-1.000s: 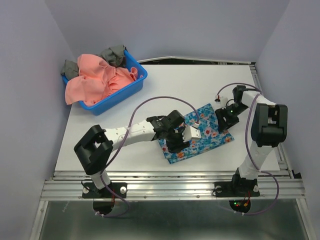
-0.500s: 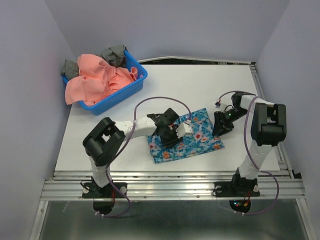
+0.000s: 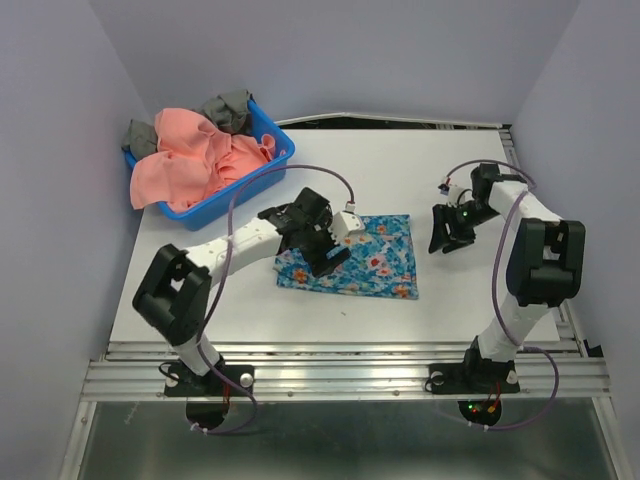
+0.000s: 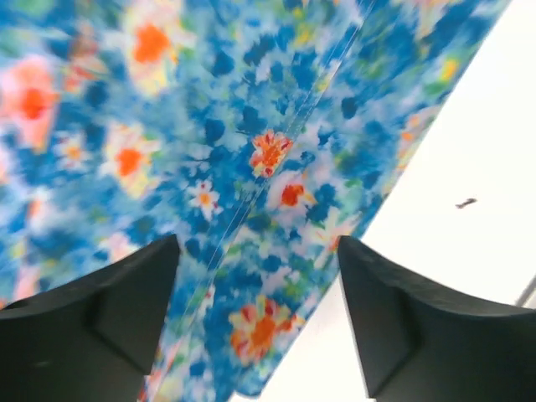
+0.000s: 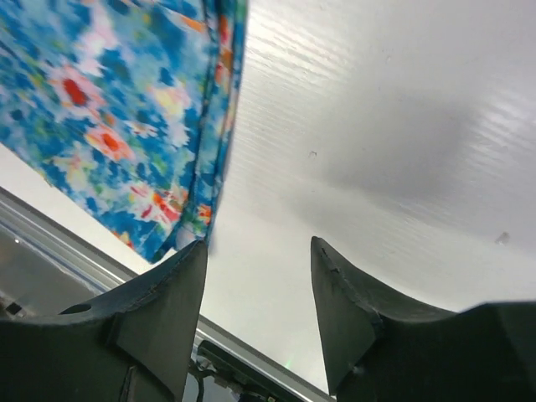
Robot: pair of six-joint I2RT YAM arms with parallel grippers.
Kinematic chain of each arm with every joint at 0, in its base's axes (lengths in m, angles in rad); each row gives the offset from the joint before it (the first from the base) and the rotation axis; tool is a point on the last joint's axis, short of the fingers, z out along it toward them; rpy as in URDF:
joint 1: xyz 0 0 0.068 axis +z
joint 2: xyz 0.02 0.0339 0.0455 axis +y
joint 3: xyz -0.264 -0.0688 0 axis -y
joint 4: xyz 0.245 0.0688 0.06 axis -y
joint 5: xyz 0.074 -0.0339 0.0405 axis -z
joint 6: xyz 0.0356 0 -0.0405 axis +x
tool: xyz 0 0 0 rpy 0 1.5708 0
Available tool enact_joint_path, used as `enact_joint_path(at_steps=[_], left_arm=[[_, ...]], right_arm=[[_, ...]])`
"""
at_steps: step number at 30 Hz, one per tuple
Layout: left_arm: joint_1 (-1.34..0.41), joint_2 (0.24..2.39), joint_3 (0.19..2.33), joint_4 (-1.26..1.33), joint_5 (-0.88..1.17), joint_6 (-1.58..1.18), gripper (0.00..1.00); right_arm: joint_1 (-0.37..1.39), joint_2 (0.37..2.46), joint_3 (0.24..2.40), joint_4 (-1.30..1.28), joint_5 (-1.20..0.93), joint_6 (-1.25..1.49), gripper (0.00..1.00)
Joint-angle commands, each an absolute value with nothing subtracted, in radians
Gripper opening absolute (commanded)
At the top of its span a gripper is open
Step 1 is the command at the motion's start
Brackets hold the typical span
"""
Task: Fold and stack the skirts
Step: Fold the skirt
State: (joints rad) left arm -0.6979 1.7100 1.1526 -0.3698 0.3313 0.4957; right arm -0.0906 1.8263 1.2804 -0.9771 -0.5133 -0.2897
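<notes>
From above, your blue flowered skirt (image 3: 360, 262) lies folded flat mid-tabletop (image 3: 400, 170), toward the near edge. The pink skirt (image 3: 195, 160) waits in the basket (image 3: 245, 188) at the far left corner.

Left wrist: your left hand (image 4: 255, 251) hovers over the fold, fingers spread, empty.

Right wrist: your right hand (image 5: 255, 251), fingers apart on nothing, sits beside the skirt's edge, probably to leave the fold undisturbed.

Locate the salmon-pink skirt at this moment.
The salmon-pink skirt lies heaped in the blue basket at the far-left corner of the table in the top view.
</notes>
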Motion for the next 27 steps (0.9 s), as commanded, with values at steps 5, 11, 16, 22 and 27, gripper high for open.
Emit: enact_joint_path(at_steps=[5,11,16,22,27], left_arm=[[-0.548,1.442,1.12,-0.544,0.551,0.408,0.9],[-0.265,1.289,0.979,-0.451,0.716,0.191,0.72],[-0.131,1.324,0.826,-0.323,0.913,-0.198,0.98],[-0.138,1.236,0.579,-0.099,0.871,-0.52,0.98],[-0.133,1.298,0.557,-0.015,0.815,-0.612,0.98]], right_arm=[[0.004,1.691,1.292,-1.006,-0.546,-0.337,0.55],[0.199,1.505,1.09,-0.836,-0.427,-0.489,0.56],[0.244,1.402,1.005,-0.756,-0.373,-0.592,0.58],[0.305,1.286,0.882,-0.593,-0.365,-0.659,0.6],[0.327,1.264,0.838,-0.572,-0.397,-0.725,0.61]])
